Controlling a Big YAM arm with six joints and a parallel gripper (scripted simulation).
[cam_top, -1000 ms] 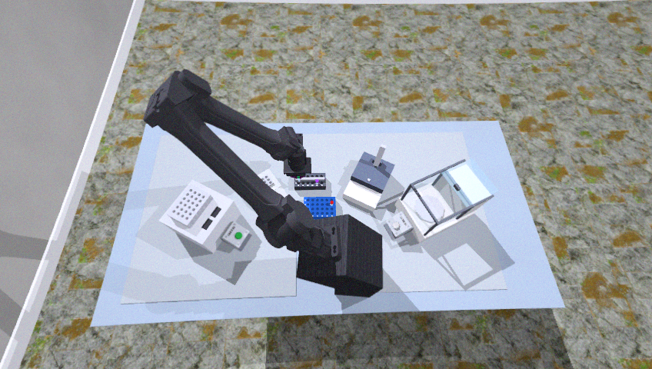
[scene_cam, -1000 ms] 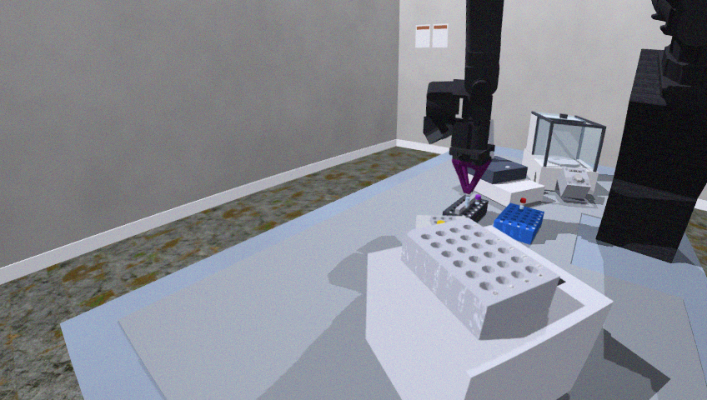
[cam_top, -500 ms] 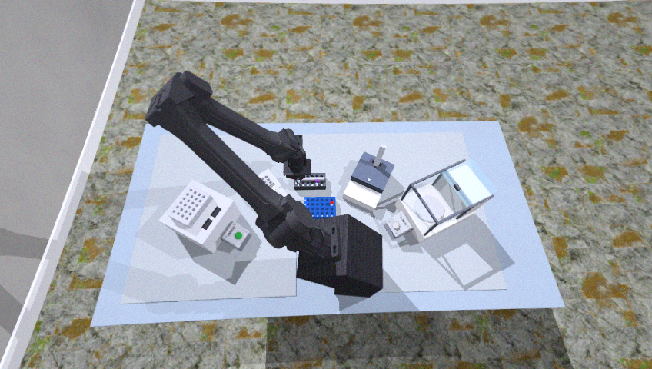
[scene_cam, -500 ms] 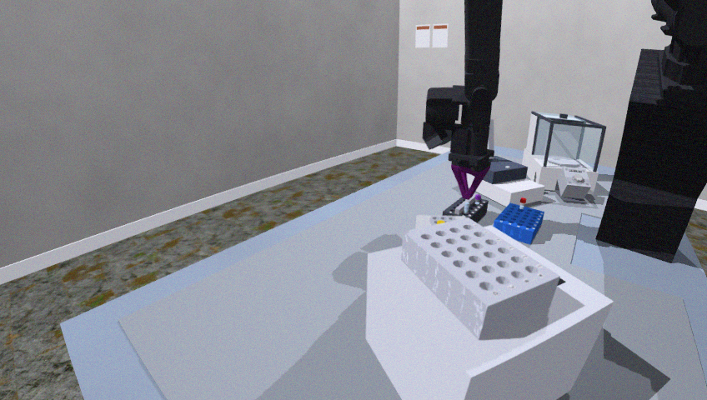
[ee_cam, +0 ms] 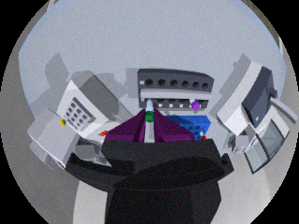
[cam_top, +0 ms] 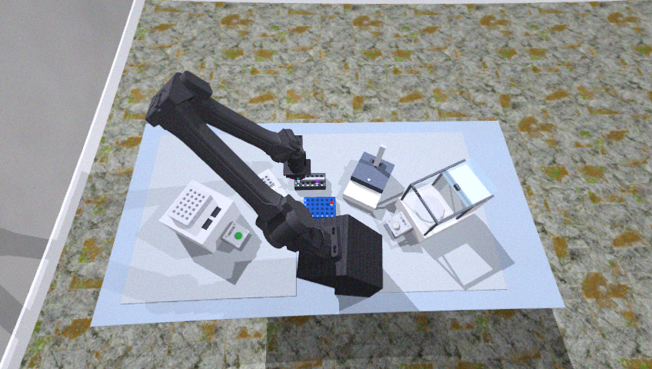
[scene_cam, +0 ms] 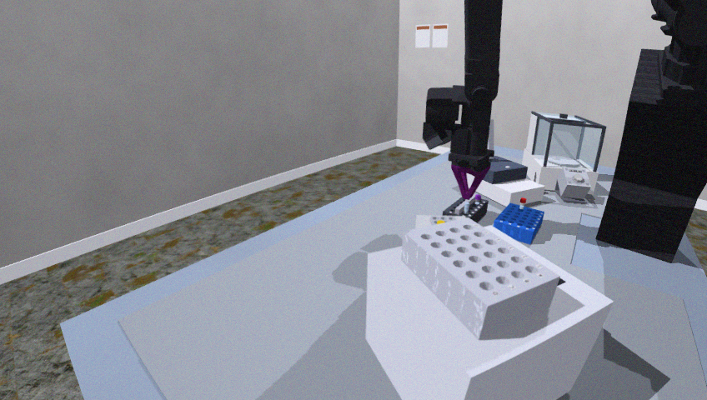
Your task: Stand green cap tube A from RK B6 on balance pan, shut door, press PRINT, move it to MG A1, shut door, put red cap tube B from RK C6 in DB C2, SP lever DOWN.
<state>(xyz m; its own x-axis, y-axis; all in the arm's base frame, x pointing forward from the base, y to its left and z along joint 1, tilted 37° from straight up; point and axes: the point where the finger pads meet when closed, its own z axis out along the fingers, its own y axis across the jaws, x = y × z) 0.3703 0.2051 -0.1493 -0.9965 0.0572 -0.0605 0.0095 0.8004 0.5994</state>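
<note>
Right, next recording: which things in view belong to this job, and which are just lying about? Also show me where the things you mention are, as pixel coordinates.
Part of the job:
- green-capped tube [cam_top: 297,179] [scene_cam: 466,206] [ee_cam: 149,117]
- red-capped tube [cam_top: 331,201] [scene_cam: 523,201] [ee_cam: 204,138]
- blue rack [cam_top: 319,204] [scene_cam: 513,231] [ee_cam: 189,120]
- magnet block [cam_top: 311,187] [scene_cam: 477,215] [ee_cam: 175,75]
- dry block [cam_top: 273,184] [scene_cam: 421,219] [ee_cam: 93,123]
- spectrophotometer [cam_top: 368,177] [scene_cam: 505,171] [ee_cam: 257,100]
- balance [cam_top: 427,235] [scene_cam: 540,173] [ee_cam: 263,147]

Not needed:
- mixer [cam_top: 174,221] [scene_cam: 441,280]
- purple-capped tube [cam_top: 317,181] [scene_cam: 478,197] [ee_cam: 195,105], someone else's, to be left home
- wall sheets [scene_cam: 423,38]
</note>
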